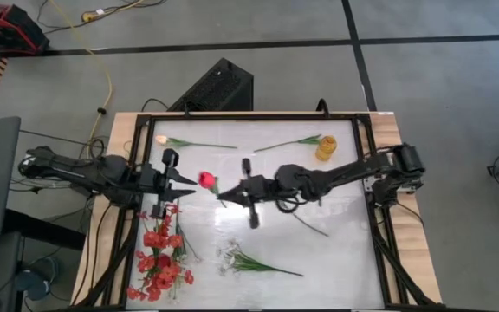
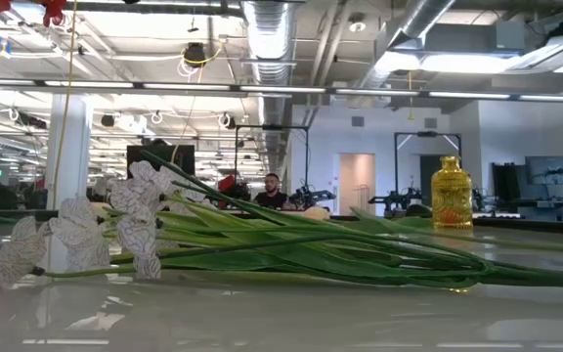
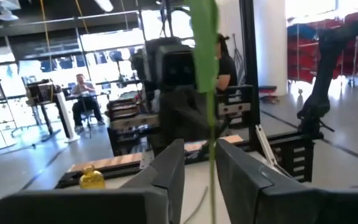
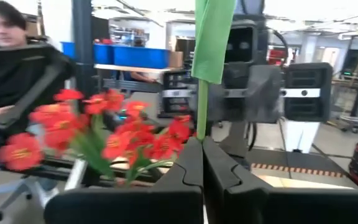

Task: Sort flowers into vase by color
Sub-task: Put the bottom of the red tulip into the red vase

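Red tulip [image 1: 206, 179] held mid-table, stem clamped between closed fingers of right gripper [image 1: 224, 198]; same stem just beyond parted, non-gripping fingers of left gripper [image 1: 183, 179]; red blossom clusters [image 1: 161, 256] near left gripper; amber vase [image 1: 326, 148] beyond right arm

The glossy white table [image 2: 291, 313] mirrors the cloth-like flowers [image 2: 115, 230] (matt petals) and an amber glass-like vase [image 2: 451, 194].

Green stem [image 4: 202, 106] (blossom cut off) leaves right wrist view.
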`<state>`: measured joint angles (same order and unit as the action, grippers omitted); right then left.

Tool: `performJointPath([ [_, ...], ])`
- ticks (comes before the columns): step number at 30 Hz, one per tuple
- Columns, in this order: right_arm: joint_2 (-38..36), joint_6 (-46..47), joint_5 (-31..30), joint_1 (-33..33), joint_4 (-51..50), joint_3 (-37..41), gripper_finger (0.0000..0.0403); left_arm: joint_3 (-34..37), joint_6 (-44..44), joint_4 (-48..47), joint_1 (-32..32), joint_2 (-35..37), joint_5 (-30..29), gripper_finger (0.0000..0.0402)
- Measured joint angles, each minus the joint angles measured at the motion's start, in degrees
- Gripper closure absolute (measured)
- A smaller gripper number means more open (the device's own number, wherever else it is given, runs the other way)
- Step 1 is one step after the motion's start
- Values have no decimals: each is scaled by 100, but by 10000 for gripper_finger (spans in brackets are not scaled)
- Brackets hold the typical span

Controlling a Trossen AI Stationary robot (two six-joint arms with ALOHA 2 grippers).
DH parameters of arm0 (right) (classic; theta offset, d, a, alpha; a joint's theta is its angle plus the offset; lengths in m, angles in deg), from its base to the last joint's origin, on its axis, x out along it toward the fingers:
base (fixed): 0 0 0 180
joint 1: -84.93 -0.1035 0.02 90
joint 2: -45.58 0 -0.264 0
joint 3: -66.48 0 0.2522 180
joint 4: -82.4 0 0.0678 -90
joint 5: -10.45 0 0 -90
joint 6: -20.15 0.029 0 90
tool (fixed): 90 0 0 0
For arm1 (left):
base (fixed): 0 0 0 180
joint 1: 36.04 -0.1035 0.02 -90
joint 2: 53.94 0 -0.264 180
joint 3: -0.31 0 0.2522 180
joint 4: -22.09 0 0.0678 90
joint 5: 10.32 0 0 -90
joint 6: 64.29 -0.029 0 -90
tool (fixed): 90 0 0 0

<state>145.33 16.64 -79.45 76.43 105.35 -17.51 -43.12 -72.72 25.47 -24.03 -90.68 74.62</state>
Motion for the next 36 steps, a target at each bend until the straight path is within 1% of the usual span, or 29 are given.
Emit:
performJointPath([
  [4, 555, 0, 24, 121, -40, -535, 386, 0, 5, 135, 2, -323, 35, 288],
  [6, 750, 0, 157, 125, -95, -757, 386, 0, 63, 145, 0, -403, -43, 271],
  [10, 862, -7, 204, 167, -230, -961, 385, -7, 81, 251, 2, -400, 6, 240],
  [13, 885, -4, 208, 198, -323, -957, 385, -7, 62, 232, 0, -399, 27, 228],
  [25, 871, 46, 149, 313, -303, -956, 385, -4, 91, 161, 0, -401, 55, 226],
  [30, 867, 48, 146, 331, -311, -956, 385, -4, 135, 162, 0, -401, -19, 226],
  [33, 867, 48, 144, 331, -308, -956, 385, -4, 171, 164, 0, -401, -19, 233],
  [36, 867, 48, 142, 331, -327, -956, 385, -4, 190, 164, 0, -401, -24, 252],
])
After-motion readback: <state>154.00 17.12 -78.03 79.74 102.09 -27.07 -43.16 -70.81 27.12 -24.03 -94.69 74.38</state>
